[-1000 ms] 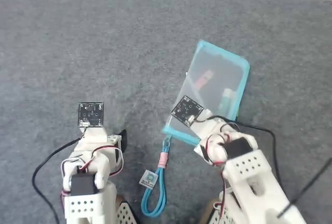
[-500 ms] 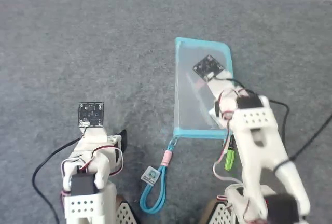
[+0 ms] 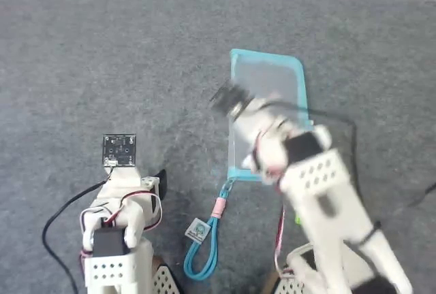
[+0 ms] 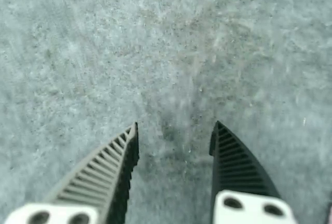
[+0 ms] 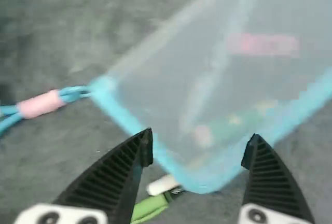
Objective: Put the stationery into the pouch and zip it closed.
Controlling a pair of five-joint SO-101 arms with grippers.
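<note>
The translucent teal-edged pouch (image 3: 269, 79) is lying flat on the grey carpeted table (image 3: 136, 56), with its blue wrist strap (image 3: 204, 260) trailing toward the arms. The right gripper (image 5: 201, 136) is hovering over the pouch's near corner with its jaws spread wide, grasping nothing. The left gripper (image 4: 176, 125) is likewise released, hanging above bare carpet well apart from the pouch. A red item (image 5: 262, 43) and some paler pieces are showing through the pouch wall, so part of the stationery appears packed. A green marker (image 5: 150, 209) is lying outside by that corner, so loading looks unfinished. Whether the zip is shut cannot be told.
</note>
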